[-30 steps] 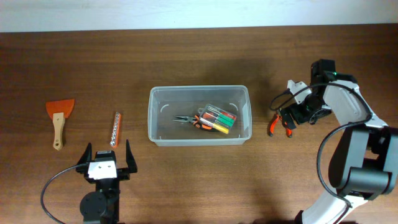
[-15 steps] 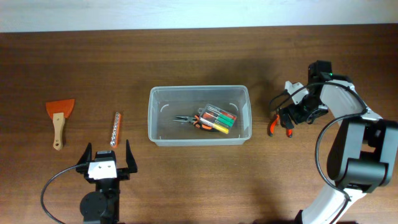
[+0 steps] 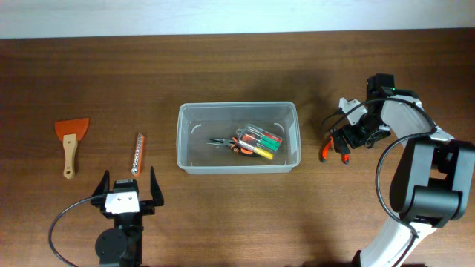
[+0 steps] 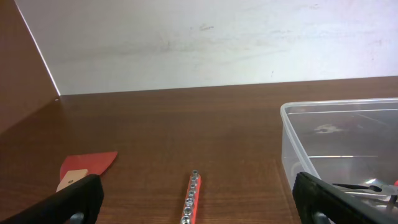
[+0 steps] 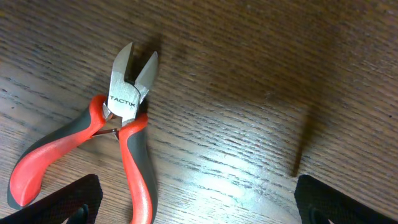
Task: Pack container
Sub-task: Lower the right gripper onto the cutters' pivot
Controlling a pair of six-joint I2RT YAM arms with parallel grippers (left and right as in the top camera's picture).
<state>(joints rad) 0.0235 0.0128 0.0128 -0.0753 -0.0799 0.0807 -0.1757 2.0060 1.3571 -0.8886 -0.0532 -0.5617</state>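
Observation:
The clear plastic container [image 3: 237, 106] sits mid-table and holds black-and-orange pliers and a pack of coloured tools [image 3: 256, 142]. Its corner shows in the left wrist view [image 4: 292, 134]. Red-handled cutters [image 3: 329, 149] lie on the table to the right of it. My right gripper [image 3: 347, 139] is open and empty just over the cutters. In the right wrist view the cutters [image 5: 121, 140] lie between the spread fingers [image 5: 196, 202], toward the left finger. My left gripper [image 3: 128, 194] is open and empty at the front left.
An orange socket rail [image 3: 136, 153] lies left of the container and shows between my left fingers [image 4: 191, 200]. An orange scraper with a wooden handle [image 3: 70, 141] lies further left, and it also shows in the left wrist view [image 4: 84, 168]. A white wall runs along the far edge.
My right arm has lowered slightly over the cutters. The left arm and the objects have not moved.

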